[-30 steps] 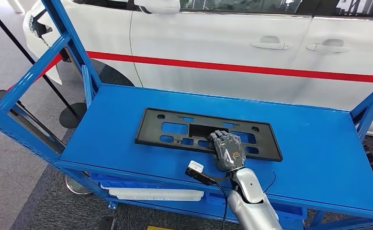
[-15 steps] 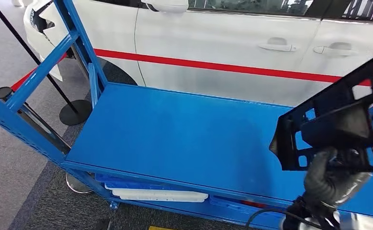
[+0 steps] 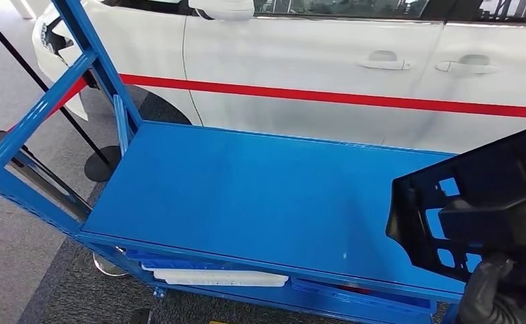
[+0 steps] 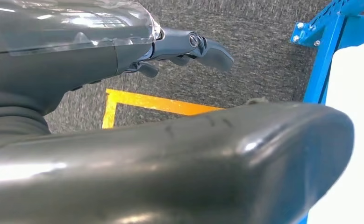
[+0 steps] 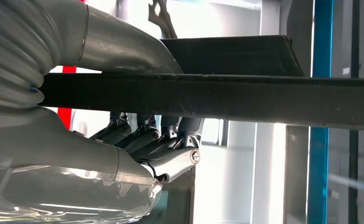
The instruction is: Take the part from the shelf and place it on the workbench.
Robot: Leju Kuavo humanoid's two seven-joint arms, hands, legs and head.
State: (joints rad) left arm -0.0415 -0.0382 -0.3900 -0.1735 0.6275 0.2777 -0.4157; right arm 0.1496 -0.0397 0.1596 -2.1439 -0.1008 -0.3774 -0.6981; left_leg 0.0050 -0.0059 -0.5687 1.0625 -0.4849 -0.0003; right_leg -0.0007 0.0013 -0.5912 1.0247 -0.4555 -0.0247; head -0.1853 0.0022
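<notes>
The right hand grips the flat black plastic perforated part (raised, tilted) at four o'clock over the blue metal shelf; the left hand hangs with fingers apart.

Black part; blue shelf; white car, red stripe.

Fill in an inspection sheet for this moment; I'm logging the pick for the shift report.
Surface: blue metal shelf top, bare.
Job's things: black plastic plate-holder part, lifted off the shelf, tilted, at the right.
Clutter: white tray on the lower shelf.
Hands: right hand grips the part's edge; left hand holds nothing, over grey carpet.
Cables: nothing seen.
Surroundings: white car with a red stripe behind; yellow floor line.
</notes>
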